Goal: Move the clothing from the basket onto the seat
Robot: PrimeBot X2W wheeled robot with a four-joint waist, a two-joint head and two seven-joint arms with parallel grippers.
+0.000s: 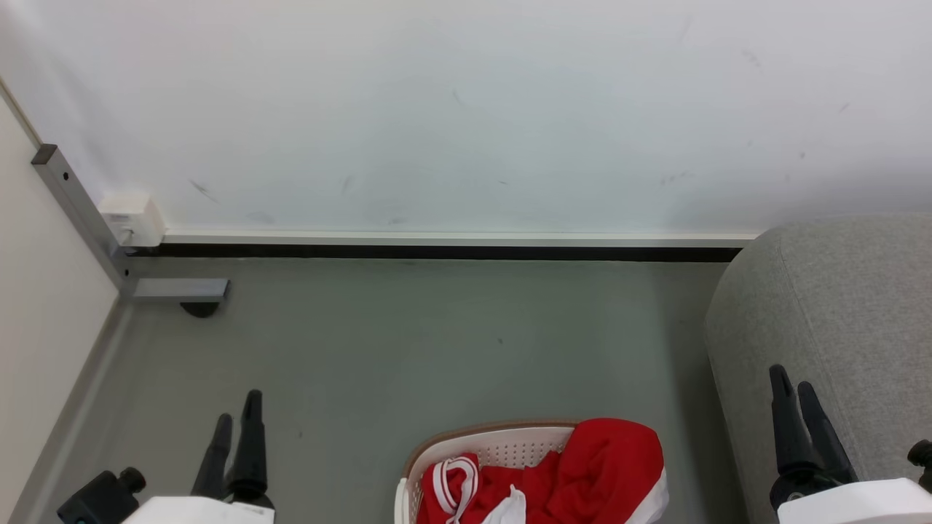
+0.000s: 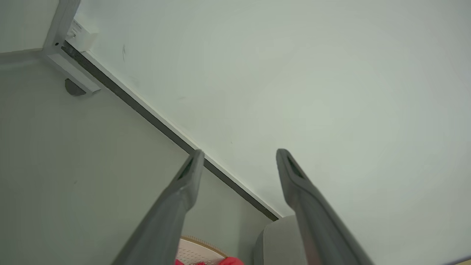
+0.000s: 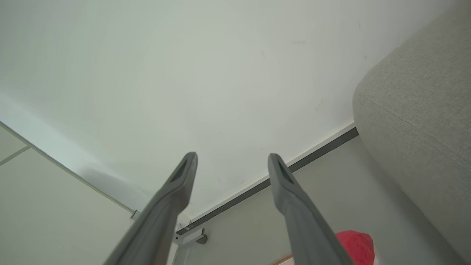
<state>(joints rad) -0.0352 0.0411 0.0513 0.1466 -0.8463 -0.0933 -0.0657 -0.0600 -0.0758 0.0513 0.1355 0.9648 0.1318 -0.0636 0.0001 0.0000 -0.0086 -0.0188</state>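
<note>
The red clothing [image 1: 582, 473] with white trim lies heaped in the cream basket [image 1: 502, 442] at the bottom centre of the head view, part of it draped over the basket's right rim. The grey seat [image 1: 837, 306] rises at the right, its rounded arm beside the basket. My left gripper [image 1: 238, 407] stands open at the lower left, well left of the basket, nothing between its fingers. My right gripper [image 1: 791, 380] is open at the lower right, in front of the seat's arm. In the wrist views the left gripper [image 2: 238, 152] and the right gripper [image 3: 232, 156] point at the wall, with the clothing [image 3: 355, 246] low in frame.
A white wall with a dark skirting strip [image 1: 437, 252] runs across the back. A grey metal post with a foot [image 1: 175, 290] and a white socket box [image 1: 135, 218] stand in the left corner. Grey floor [image 1: 437, 342] lies between the basket and the wall.
</note>
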